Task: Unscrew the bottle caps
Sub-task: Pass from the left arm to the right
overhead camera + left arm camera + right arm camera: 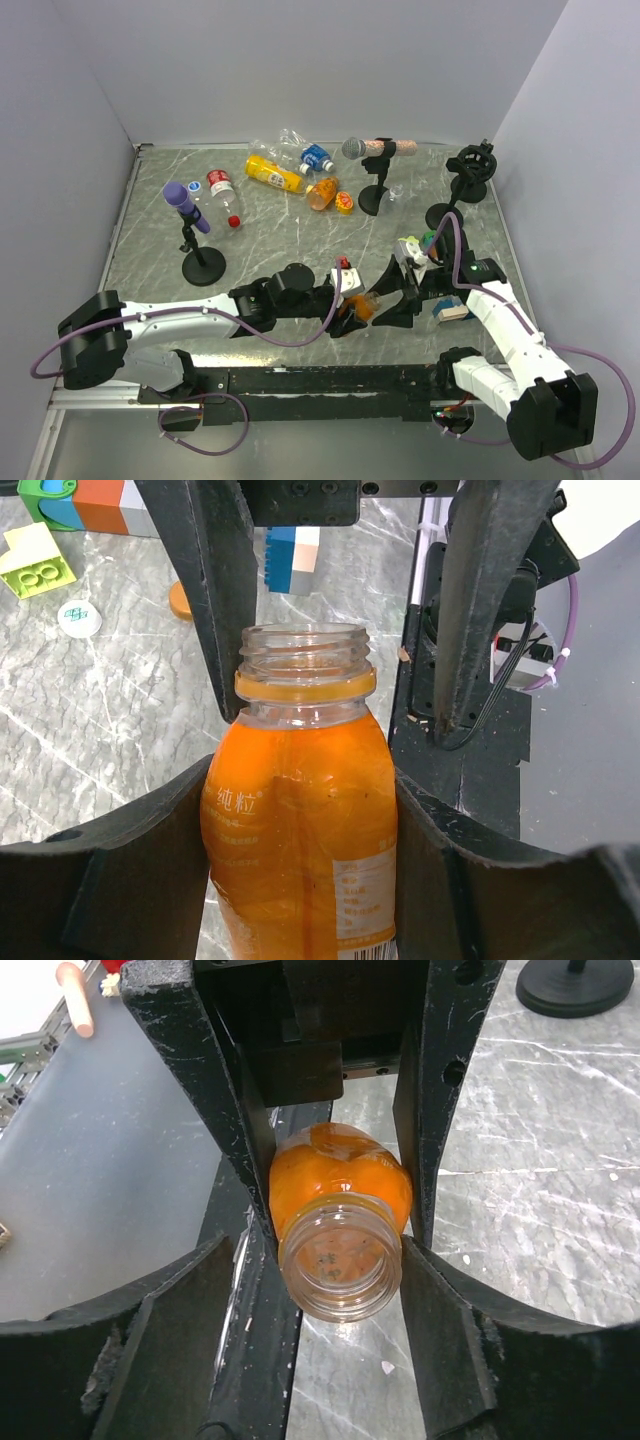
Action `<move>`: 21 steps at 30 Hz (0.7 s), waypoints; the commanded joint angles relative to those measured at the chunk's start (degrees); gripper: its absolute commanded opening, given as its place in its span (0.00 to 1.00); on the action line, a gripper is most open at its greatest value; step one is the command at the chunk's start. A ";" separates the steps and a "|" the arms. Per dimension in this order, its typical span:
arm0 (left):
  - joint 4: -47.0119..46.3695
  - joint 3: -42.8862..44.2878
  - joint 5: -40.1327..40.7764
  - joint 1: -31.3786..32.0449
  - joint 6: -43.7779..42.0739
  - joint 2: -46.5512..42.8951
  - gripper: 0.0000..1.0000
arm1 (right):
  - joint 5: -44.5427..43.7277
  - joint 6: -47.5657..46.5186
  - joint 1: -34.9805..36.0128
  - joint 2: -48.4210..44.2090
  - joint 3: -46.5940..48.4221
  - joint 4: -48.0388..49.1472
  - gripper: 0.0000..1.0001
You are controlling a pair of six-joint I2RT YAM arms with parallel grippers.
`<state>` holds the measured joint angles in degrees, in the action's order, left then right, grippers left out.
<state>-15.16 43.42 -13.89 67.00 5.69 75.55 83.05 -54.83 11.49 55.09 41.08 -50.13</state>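
So here's where we're at: the left gripper (350,312) is clamped around the belly of the stubby orange bottle (300,820). It's holding it up off the desk (280,240), near the front edge and between the two arms. The cap's off this one, so we're looking at bare threads and an open mouth.

The bottle lies roughly flat. Its long axis runs left to right across the desk, with the mouth pointing to the robot's right, straight into the right wrist camera. The right gripper (320,1300) sits about three-quarters open, straddling the bare neck. One side looks like it's touching, there's a gap on the other, and we don't see it clamping anything.

Handling-wise, we'd guess thin, smooth plastic that squashes if you lean on it, so the mid-body hold seems right. The neck and its collar ring look like the only stiff bits. We can't tell if the orange is liquid or just tint. If it's liquid, an open mouth held flat is a spill risk.

A loose white cap (79,618) lies on the desk, and the other bottles (275,175) lie at the far side.
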 commanded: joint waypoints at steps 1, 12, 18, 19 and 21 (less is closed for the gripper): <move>-2.60 2.02 0.35 0.41 -0.07 -0.05 0.25 | 2.74 0.16 0.47 0.37 1.63 2.31 0.71; -2.16 1.58 0.44 0.41 -0.16 -0.14 0.27 | 2.12 2.01 0.47 0.90 2.25 3.20 0.39; -1.10 2.11 1.41 0.41 0.19 -0.23 0.46 | 1.77 0.95 0.47 1.34 3.04 2.06 0.18; -1.19 2.02 1.84 0.41 0.63 -0.40 0.51 | 1.68 0.78 0.47 1.42 3.13 1.79 0.16; -1.19 1.85 3.25 0.41 1.16 -0.93 0.62 | 1.16 0.86 0.55 1.42 3.39 1.61 0.12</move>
<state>-14.98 43.42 -13.43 67.31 5.89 75.59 82.13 -52.58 11.49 56.40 41.45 -48.21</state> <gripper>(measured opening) 0.625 0.519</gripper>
